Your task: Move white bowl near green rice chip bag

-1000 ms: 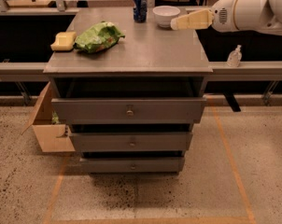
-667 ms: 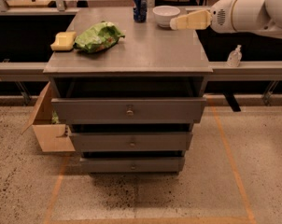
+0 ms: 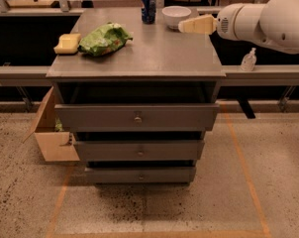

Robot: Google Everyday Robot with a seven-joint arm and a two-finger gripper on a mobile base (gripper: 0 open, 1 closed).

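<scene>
The white bowl stands at the far right of the grey cabinet top, just right of a blue soda can. The green rice chip bag lies at the left of the top, well apart from the bowl. My gripper reaches in from the right on a white arm. Its cream tip sits just in front and to the right of the bowl, well above rim height. It holds nothing that I can see.
A yellow sponge block lies against the bag's left side. The cabinet has three partly open drawers. A small clear bottle stands on the rail to the right. An open cardboard box sits on the floor to the left.
</scene>
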